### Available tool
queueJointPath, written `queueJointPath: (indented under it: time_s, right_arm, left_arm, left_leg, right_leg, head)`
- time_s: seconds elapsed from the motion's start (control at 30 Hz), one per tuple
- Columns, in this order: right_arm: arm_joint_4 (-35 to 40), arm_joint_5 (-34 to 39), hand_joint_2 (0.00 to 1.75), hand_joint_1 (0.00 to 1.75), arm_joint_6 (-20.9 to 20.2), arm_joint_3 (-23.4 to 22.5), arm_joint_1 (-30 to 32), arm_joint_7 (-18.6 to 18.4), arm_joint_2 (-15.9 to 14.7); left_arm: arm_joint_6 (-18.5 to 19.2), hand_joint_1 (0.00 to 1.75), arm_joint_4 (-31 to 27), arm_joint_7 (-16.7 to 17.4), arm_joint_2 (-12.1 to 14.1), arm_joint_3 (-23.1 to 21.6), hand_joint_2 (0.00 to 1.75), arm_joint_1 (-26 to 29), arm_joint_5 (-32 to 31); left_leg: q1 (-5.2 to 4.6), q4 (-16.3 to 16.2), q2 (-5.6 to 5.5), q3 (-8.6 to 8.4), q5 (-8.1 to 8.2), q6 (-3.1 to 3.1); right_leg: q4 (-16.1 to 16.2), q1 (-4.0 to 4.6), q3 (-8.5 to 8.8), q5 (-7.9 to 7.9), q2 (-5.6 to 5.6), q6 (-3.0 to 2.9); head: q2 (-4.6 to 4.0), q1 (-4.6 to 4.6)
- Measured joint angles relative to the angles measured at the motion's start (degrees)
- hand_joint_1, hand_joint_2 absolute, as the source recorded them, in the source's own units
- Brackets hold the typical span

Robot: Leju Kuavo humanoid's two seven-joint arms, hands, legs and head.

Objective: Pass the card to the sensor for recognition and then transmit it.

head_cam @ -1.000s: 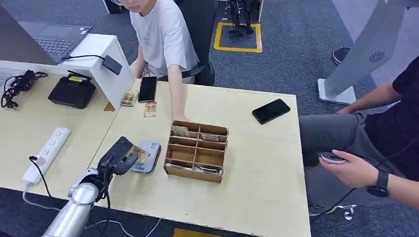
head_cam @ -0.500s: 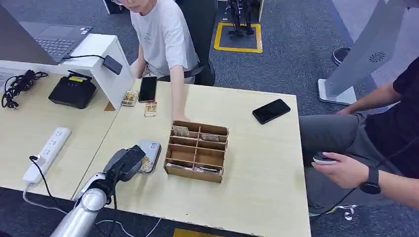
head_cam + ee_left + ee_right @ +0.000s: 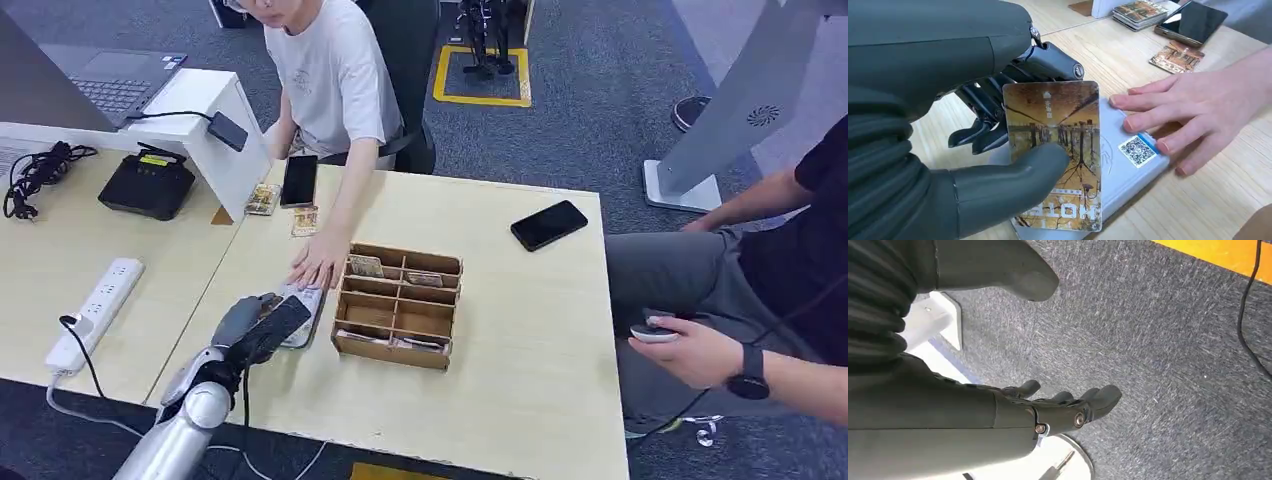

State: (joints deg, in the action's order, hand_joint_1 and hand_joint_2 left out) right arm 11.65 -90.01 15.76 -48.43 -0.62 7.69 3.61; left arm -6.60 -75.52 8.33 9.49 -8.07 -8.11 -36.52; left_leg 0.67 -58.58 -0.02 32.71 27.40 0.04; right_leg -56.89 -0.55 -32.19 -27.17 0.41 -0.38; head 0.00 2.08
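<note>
Pinching the card (image 3: 1055, 155) between thumb and fingers (image 3: 983, 107), the left hand (image 3: 262, 322) holds it flat just above the grey sensor (image 3: 1128, 160) on the pale wooden table (image 3: 520, 340). In the left wrist view the thumb presses on the card's printed face while the darker fingers curl behind its far edge; whether the card touches the sensor cannot be told. A person's hand (image 3: 318, 262) rests on the sensor's far end, fingertips beside its QR label (image 3: 1132, 148).

Right hand (image 3: 1063, 407): hanging over grey carpet, fingers loosely apart, holding nothing.

Wooden divided box (image 3: 398, 305): standing just beside the sensor on the table. Its two rearmost compartments each hold a card, leaning upright. The front row holds further cards lying low. The middle compartments appear bare wood.

Beyond the box, near the table's far edge, a stack of cards (image 3: 263, 198), a dark phone (image 3: 299, 180) and a single card (image 3: 304, 221) lie close together. A second phone (image 3: 548, 224) lies well apart, toward the right.
</note>
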Motion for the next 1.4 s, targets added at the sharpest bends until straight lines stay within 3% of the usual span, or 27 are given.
queueJointPath:
  time_s: [0.63, 0.8, 1.4]
  right_arm:
    - [0.0, 0.0, 1.75, 0.0, 0.3, 0.2, 0.0, 0.4, 0.2]
    - [0.0, 0.0, 1.75, 0.0, 0.3, 0.6, 0.0, 0.4, 0.2]
    - [0.0, 0.0, 1.75, 0.0, 0.4, 1.6, -0.2, 0.5, 0.2]
  left_arm:
    - [0.2, 1.75, 0.0, -0.1, -1.0, 0.5, 1.75, 0.0, -4.4]
    - [-2.6, 1.75, 0.4, 0.1, -1.5, 0.7, 1.75, 0.0, -8.4]
    - [-6.1, 1.75, 2.7, 0.8, -3.1, 1.6, 1.75, -1.2, -13.6]
  left_leg:
    - [0.0, 0.0, -0.03, 0.0, -0.02, 0.03]
    - [0.0, 0.0, -0.02, -0.01, -0.02, 0.03]
    - [-0.01, 0.0, -0.04, -0.01, -0.03, 0.03]
  right_leg:
    - [0.0, 0.0, 0.03, 0.0, -0.05, 0.0]
    - [0.0, 0.0, 0.03, 0.0, -0.05, 0.0]
    - [0.0, -0.01, 0.04, 0.01, -0.06, 0.0]
  head:
    - [0.0, 0.0]
    - [0.0, 0.02]
    - [0.0, 0.02]
